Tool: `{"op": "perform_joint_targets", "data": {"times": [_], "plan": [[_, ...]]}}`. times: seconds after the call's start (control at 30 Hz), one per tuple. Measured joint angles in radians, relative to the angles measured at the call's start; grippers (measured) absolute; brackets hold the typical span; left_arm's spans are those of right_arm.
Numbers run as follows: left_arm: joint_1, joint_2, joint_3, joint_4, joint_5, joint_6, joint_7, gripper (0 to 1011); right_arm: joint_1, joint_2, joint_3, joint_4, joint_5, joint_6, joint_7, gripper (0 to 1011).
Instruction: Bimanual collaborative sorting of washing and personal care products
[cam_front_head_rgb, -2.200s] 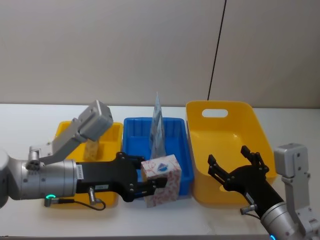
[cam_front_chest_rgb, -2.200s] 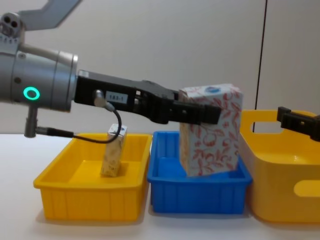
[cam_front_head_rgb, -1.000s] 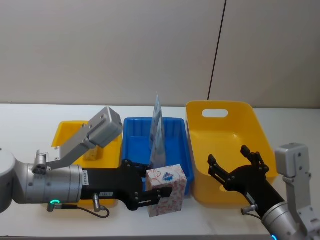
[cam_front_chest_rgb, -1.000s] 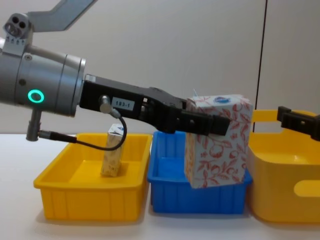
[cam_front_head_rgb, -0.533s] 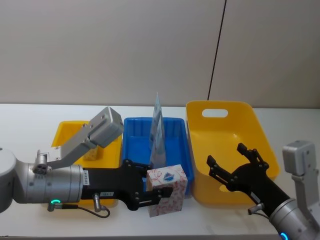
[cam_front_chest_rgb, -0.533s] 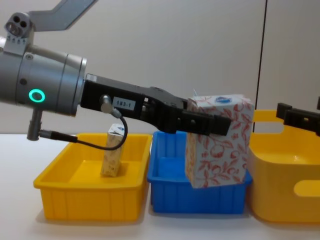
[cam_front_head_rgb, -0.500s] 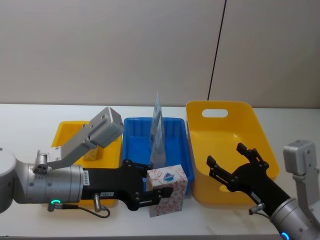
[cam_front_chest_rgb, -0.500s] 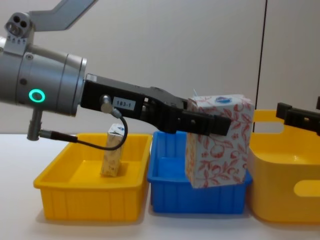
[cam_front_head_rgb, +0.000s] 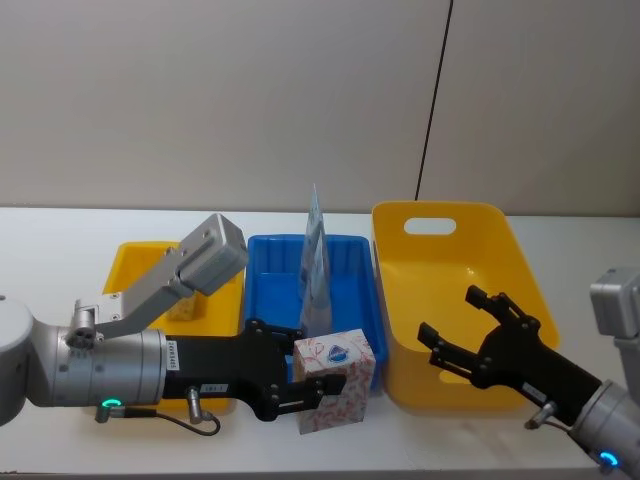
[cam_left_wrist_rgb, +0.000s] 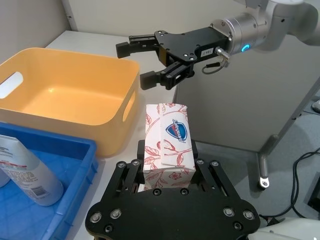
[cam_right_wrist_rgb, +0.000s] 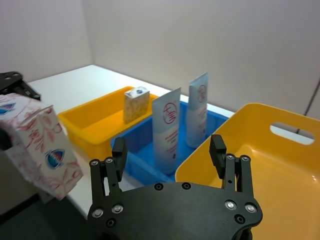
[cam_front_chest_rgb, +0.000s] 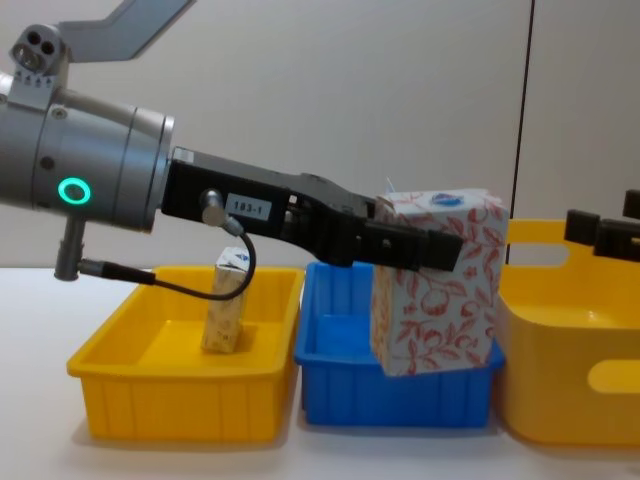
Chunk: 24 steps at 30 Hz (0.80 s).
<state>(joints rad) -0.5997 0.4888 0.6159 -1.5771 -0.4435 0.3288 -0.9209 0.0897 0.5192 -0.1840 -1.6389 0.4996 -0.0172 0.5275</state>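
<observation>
Leftmost, one shallow yellow plastic tray (cam_front_head_rgb: 135, 262) holds one small cream floral-print carton (cam_front_chest_rgb: 228, 303), upright. My left gripper (cam_front_head_rgb: 315, 376) has its fingers clamped on a second floral carton with a blue logo (cam_front_head_rgb: 342, 362), slightly tilted, off the white tabletop (cam_front_head_rgb: 60, 240) before the one blue plastic tray (cam_front_head_rgb: 270, 275), where two pale soft tubes (cam_right_wrist_rgb: 166, 130) (cam_right_wrist_rgb: 197, 116) stand. One big yellow handled basket (cam_front_head_rgb: 440, 260) sits rightmost, with my right gripper (cam_front_head_rgb: 447, 312) over its near part, fingers spread wide, empty. This looks like a hand-off: I'd level the carton, bring the right fingers around its free end, and close them before the left lets go.
</observation>
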Motion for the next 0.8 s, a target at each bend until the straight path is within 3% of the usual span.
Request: {"op": "perform_joint_targets", "data": {"times": [0.4, 0.8], "plan": [[0.000, 0.000, 0.001, 0.000, 0.000, -0.001, 0.000, 399, 0.049, 0.112, -0.003, 0.071, 0.078, 0.001, 0.224, 1000], [0.000, 0.000, 0.001, 0.000, 0.000, -0.001, 0.000, 399, 0.054, 0.180, 0.001, 0.099, 0.117, -0.011, 0.327, 1000]]}}
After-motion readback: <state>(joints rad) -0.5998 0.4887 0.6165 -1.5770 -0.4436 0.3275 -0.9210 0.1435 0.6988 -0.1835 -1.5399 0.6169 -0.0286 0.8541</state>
